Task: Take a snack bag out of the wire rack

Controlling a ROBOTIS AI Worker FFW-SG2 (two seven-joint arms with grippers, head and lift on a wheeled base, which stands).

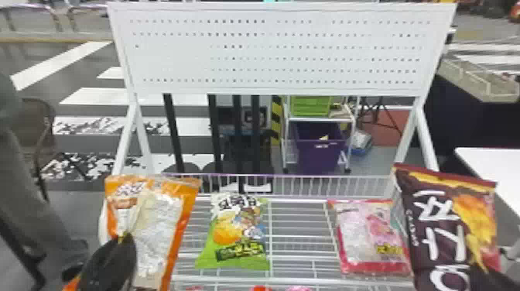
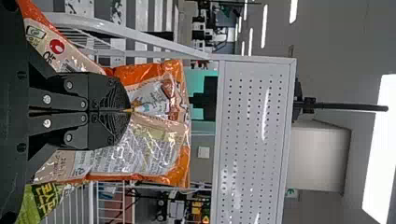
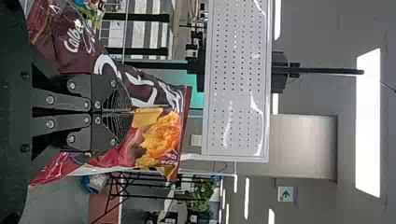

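Observation:
At the left end of the wire rack, my left gripper holds an orange snack bag upright. In the left wrist view the fingers of that gripper are pinched on the face of the orange bag. A dark maroon snack bag stands tilted at the rack's right end, with my right gripper at its lower right. The right wrist view has that gripper shut on the maroon bag.
Between the held bags, a green snack bag and a pink snack bag lie in the rack. A white perforated panel on slanted posts rises behind. A white table stands at the right.

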